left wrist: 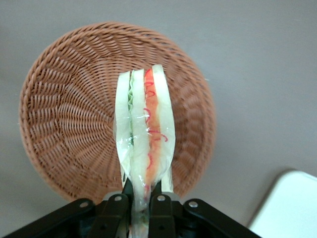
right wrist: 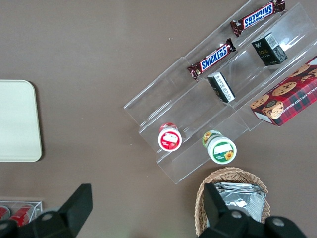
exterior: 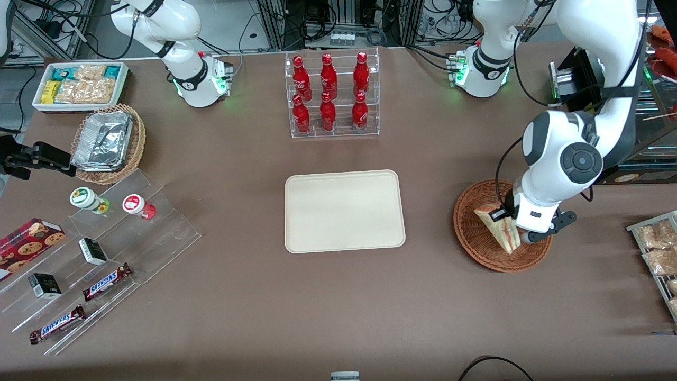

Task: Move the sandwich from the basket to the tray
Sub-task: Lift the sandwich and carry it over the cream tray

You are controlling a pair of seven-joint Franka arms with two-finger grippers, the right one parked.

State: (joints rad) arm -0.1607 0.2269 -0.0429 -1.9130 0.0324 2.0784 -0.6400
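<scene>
Front view: tool (exterior: 521, 228) over the basket (exterior: 476, 238), clamped on the sandwich (exterior: 500, 228). Wedge hangs point-down, apparently just clear of the weave. Tray (exterior: 345, 210) lies well apart on the desk (exterior: 264, 296), toward the parked arm's end.

Left wrist view: fingers (left wrist: 119, 210) pinch the sandwich (left wrist: 145, 134) across its layers, long axis running away from the tool; tray corner (left wrist: 290, 208) near.

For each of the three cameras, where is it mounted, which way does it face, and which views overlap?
Front view: high up, facing both arms across the brown table; both arms show.
Left wrist view: on the working arm, looking down past the tool shut on the plastic-wrapped triangular sandwich, above the round reddish-brown wicker basket.
Right wrist view: on the parked arm, looking down at clear acrylic snack steps; its fingers show.
Shared: all three catch the cream rectangular tray.
</scene>
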